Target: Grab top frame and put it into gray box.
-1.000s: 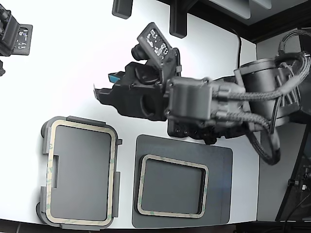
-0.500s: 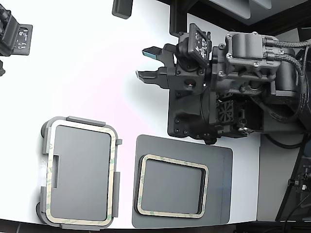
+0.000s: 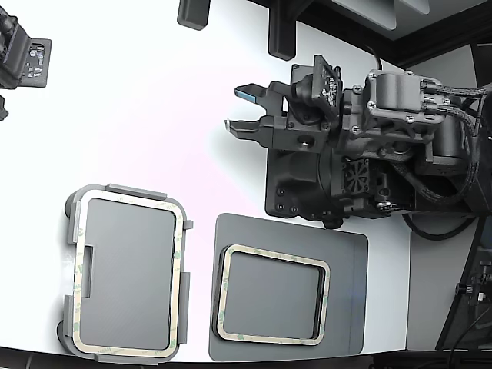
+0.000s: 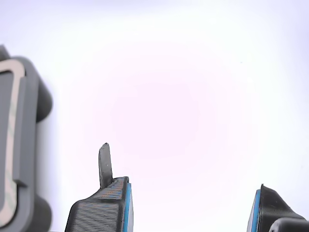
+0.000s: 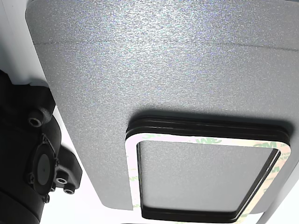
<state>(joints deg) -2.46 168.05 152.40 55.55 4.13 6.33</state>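
Observation:
The gray box [image 3: 134,192] lies at the exterior view's lower left with one cream frame [image 3: 181,269] lying flat inside it. To its right, the top frame [image 3: 223,296] rests on a stack on a darker gray plate [image 3: 350,254]. My gripper [image 3: 237,108] is open and empty, above the bare white table, well up and right of the box. In the wrist view my gripper [image 4: 190,212] shows blue-padded fingertips [image 4: 108,208] wide apart, with the box's [image 4: 31,111] corner to one side. The other view shows the top frame [image 5: 210,139] on black rings.
The arm's black base [image 3: 323,192] stands just above the dark plate [image 5: 163,60]. Black fixtures sit at the table's far edge [image 3: 280,34] and at the exterior view's upper left [image 3: 23,58]. A black arm part [image 5: 37,163] is beside the plate.
My arm has swung from above the box toward the exterior view's right and upward, gripper open and empty throughout. The frames and box have not moved.

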